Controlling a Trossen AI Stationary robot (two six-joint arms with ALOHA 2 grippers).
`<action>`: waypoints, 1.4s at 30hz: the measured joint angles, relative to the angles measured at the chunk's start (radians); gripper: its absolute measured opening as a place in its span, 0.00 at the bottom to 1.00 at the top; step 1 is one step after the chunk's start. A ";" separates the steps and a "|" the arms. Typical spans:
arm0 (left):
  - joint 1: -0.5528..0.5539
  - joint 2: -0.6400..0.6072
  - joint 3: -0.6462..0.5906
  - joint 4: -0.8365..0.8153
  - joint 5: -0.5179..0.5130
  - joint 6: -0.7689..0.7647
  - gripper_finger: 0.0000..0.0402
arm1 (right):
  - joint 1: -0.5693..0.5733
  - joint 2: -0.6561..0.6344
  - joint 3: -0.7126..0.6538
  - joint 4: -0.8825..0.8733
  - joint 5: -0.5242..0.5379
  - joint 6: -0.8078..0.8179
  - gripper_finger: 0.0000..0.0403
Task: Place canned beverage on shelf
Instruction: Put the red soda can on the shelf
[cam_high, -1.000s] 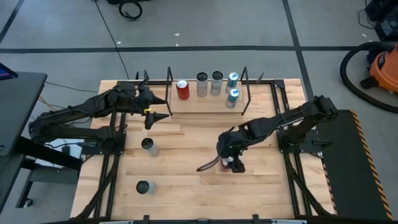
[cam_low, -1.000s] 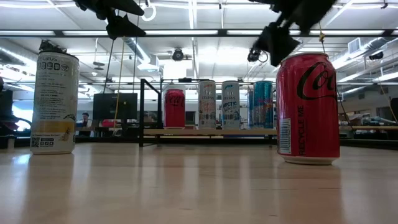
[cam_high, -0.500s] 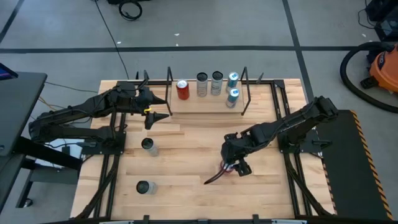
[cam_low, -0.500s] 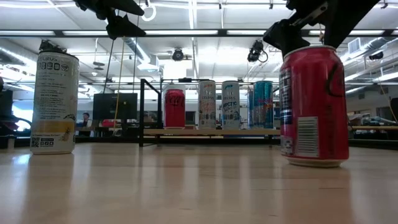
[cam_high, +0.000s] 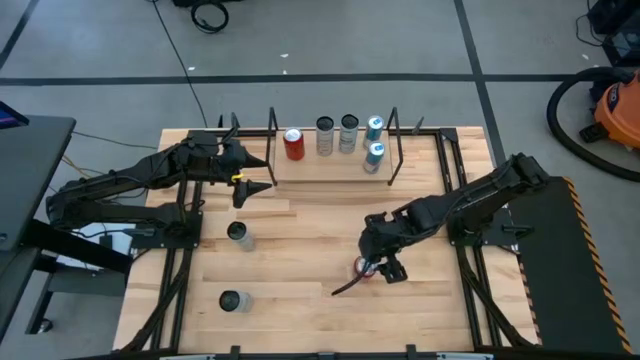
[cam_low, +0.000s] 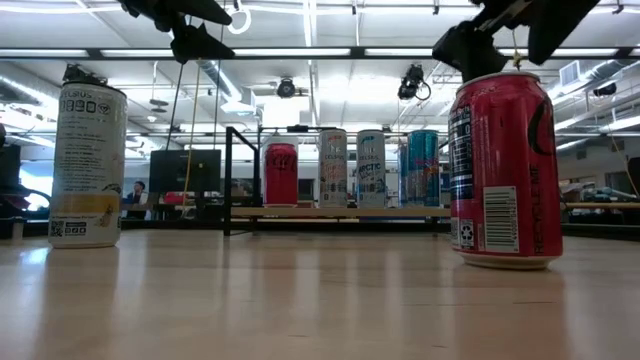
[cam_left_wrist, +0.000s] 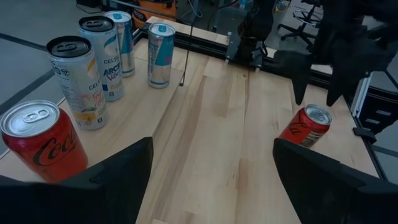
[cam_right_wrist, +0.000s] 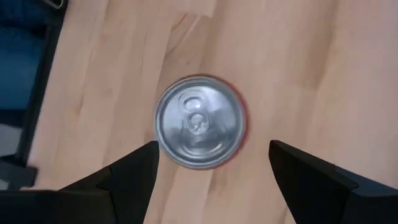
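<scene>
1. Your right tool (cam_high: 375, 268) hangs above the upright red aluminium drink can (cam_right_wrist: 200, 122) on the pale wooden tabletop (cam_high: 300, 240); its fingers (cam_right_wrist: 134, 168) stand apart on either side of the can's silver lid, gripping nothing.
2. Your left tool (cam_high: 252, 172) waits beside the shelf's left end, fingers spread wide and empty.
3. You have five cans at the narrow light-wood shelf with black rod ends (cam_high: 335, 160); two pale cans (cam_high: 238, 234) stand on the tabletop's left.

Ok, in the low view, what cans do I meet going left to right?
White can → red Coca-Cola can on the shelf → white can with orange print → white and blue can → teal cans → near red can.
</scene>
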 joint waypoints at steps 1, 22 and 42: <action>0.000 0.000 0.000 0.000 0.000 0.000 0.83 | 0.003 -0.011 0.000 -0.003 0.019 0.001 0.77; 0.000 0.000 0.000 0.002 0.000 0.003 0.83 | 0.039 -0.039 -0.073 -0.059 0.272 0.273 0.77; 0.000 0.000 0.000 0.002 0.000 0.003 0.83 | 0.086 -0.038 -0.073 -0.018 0.219 0.409 0.77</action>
